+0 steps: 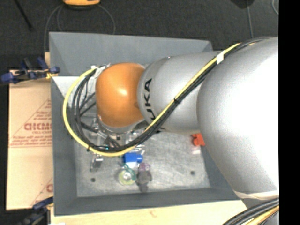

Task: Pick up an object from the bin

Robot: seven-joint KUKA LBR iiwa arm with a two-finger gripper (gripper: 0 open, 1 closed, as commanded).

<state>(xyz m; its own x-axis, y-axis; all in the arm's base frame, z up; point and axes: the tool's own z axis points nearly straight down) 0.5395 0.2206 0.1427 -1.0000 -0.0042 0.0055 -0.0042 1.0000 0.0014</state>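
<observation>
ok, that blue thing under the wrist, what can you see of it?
The blue thing is small, blocky, plastic-looking, lying on the bin floor with its upper edge under the wrist cables. A pale green round piece and a purplish lump lie just below it in the view; contact is unclear.

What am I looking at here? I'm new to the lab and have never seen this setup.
One camera looks down into a grey metal bin. The big silver shape reaching in from the right is a robot arm. The orange dome and the looped cables are part of its wrist. Its gripper sits below the dome, mostly hidden, so I cannot tell whether it holds anything. On the bin floor just beside it lie a small blue thing, a pale green round thing and a greyish-purple thing. A red thing lies further right, against the arm.
</observation>
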